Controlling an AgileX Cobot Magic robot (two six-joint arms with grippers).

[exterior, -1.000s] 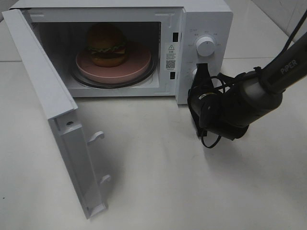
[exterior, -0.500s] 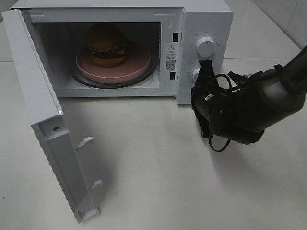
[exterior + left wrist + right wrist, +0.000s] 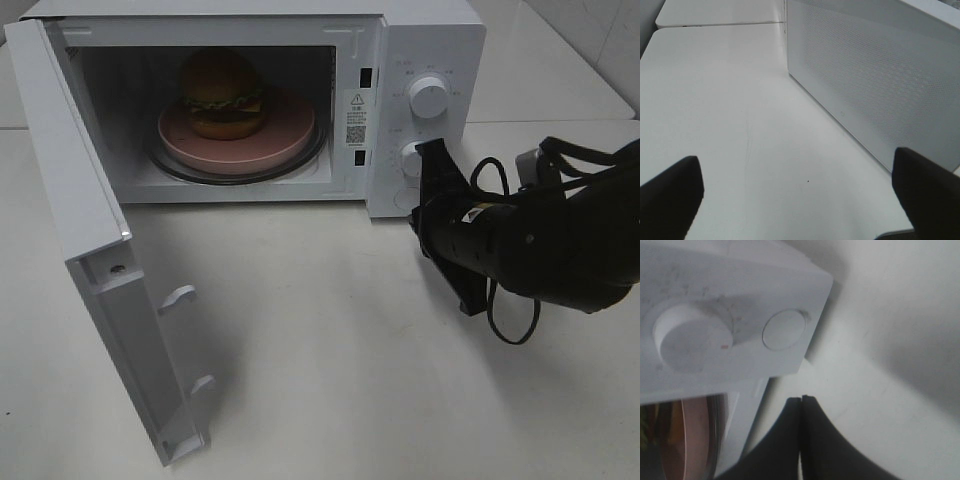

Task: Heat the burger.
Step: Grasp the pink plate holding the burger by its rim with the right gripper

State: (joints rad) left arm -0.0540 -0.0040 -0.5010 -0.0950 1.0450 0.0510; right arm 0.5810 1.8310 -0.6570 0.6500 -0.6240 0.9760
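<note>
White counter (image 3: 330, 350) carries the microwave (image 3: 430, 40), its door (image 3: 90, 230) swung wide. Burger (image 3: 222, 95) sits on the pink plate (image 3: 290, 135) inside the microwave cavity. Right hand (image 3: 434, 168), clenched with nothing between its fingers, is in front of the microwave control panel, close to the lower knob (image 3: 408, 157). Left hand (image 3: 800, 200) is released and empty, above the counter beside a perforated white microwave panel.
</note>
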